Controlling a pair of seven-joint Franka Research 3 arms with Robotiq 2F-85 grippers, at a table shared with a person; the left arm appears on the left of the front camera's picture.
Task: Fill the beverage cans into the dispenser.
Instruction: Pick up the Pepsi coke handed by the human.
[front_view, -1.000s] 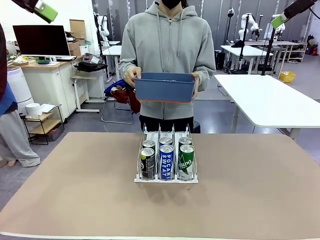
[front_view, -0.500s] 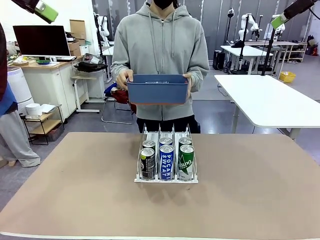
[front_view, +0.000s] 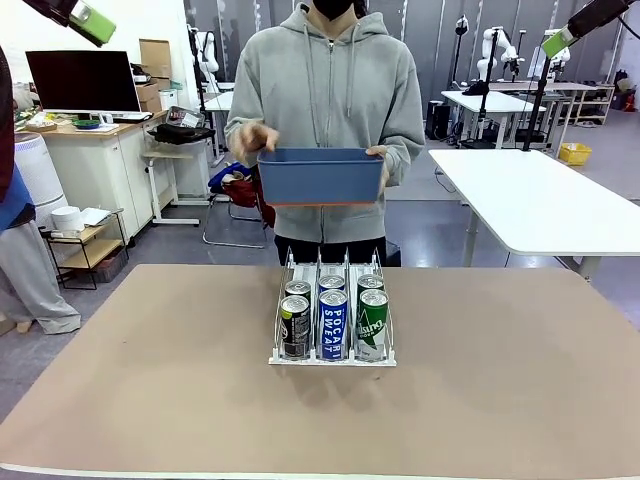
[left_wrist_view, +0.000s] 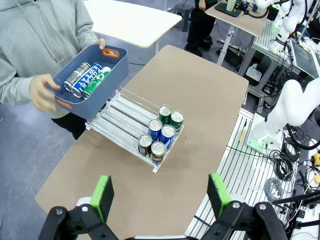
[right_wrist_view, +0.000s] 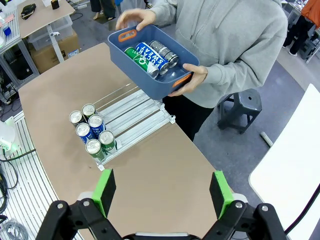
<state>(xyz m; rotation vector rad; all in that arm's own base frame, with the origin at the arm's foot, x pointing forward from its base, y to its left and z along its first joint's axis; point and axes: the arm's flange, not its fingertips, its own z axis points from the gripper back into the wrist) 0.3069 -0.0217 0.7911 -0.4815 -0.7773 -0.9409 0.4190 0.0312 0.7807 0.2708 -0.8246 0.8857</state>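
The dispenser (front_view: 332, 360) stands mid-table with several beverage cans (front_view: 332, 325) at its near end: black, blue-and-white and green. Behind it a person holds a blue bin (front_view: 320, 180) above the table's far edge. Three more cans (right_wrist_view: 150, 56) lie inside the bin. The left gripper (front_view: 92, 22) hangs open high at the upper left, the right gripper (front_view: 557, 42) open high at the upper right. The left gripper (left_wrist_view: 161, 195) looks down on the dispenser (left_wrist_view: 120, 117) and bin (left_wrist_view: 107, 85) from far above. The right gripper (right_wrist_view: 163, 191) does the same over the dispenser (right_wrist_view: 132, 110) and bin (right_wrist_view: 132, 67).
The brown tabletop (front_view: 150, 380) lies bare around the rack. The person's hand (front_view: 255, 135) hovers at the bin's end. A white table (front_view: 540, 200) stands at the back right, a desk with a monitor (front_view: 82, 80) at the back left.
The person has shifted the bin slightly, and one hand has come off its end and risen above the rim. Both arms have stayed still.
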